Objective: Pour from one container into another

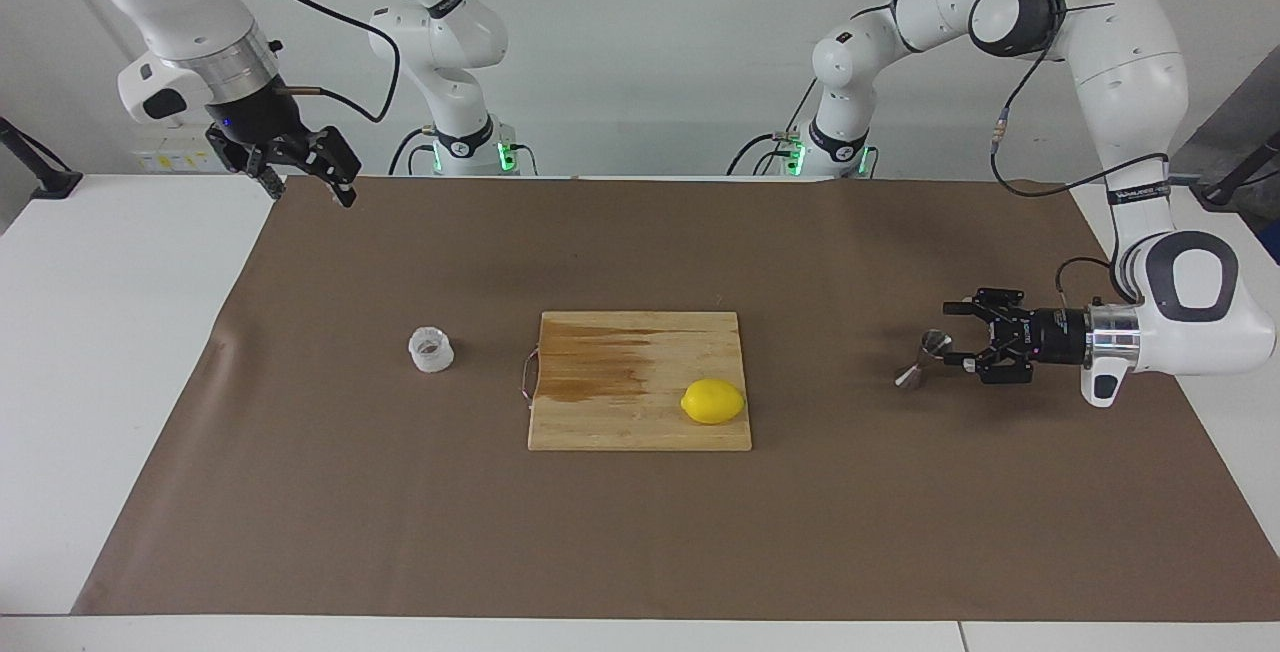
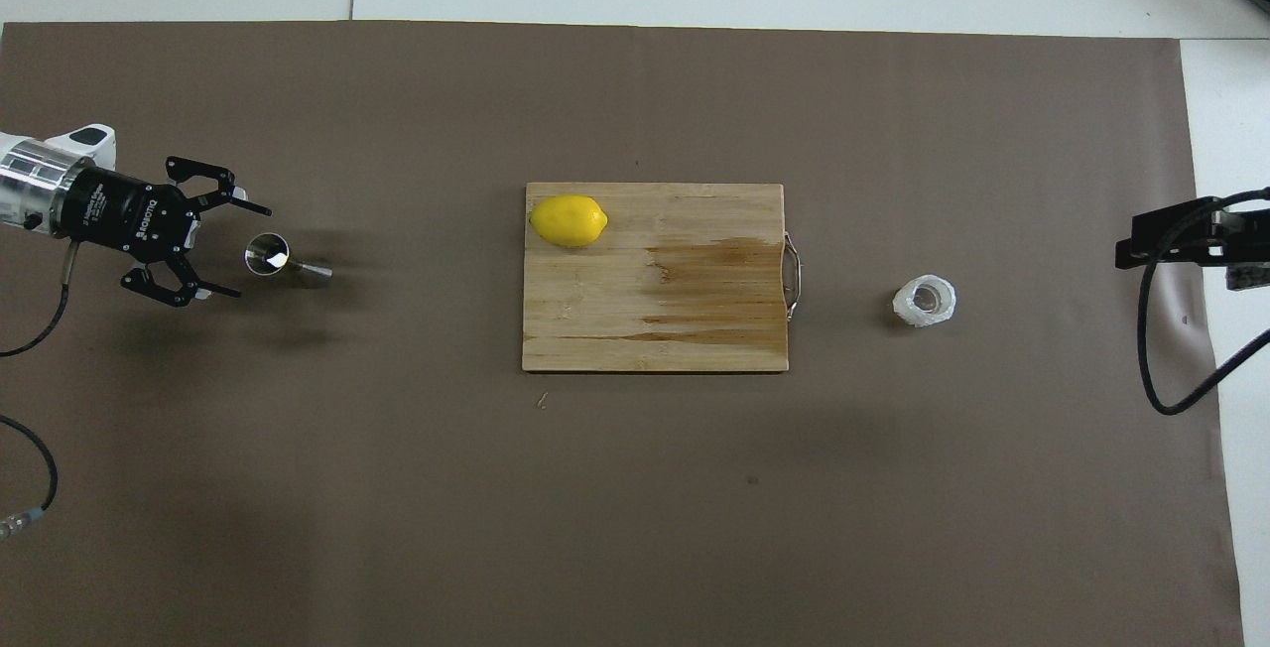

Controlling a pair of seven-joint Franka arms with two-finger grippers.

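Observation:
The whitish crinkled plastic cup (image 1: 431,349) (image 2: 925,301) stands on the brown mat toward the right arm's end of the table. Toward the left arm's end, the steel jigger (image 1: 922,360) (image 2: 293,264) stands upright. My left gripper (image 1: 951,336) (image 2: 248,252) lies level, low beside the jigger, and is open. Its fingertips are beside and a little above the jigger's upper cone without touching it. My right gripper (image 1: 309,190) waits open, raised over the mat's edge on its own side, well away from the cup.
A wooden cutting board (image 1: 620,412) (image 2: 695,329) with a wet stain and a metal handle lies mid-table between cup and jigger. A yellow lemon (image 1: 713,401) (image 2: 569,220) sits on its corner. Brown mat (image 1: 640,532) covers most of the white table.

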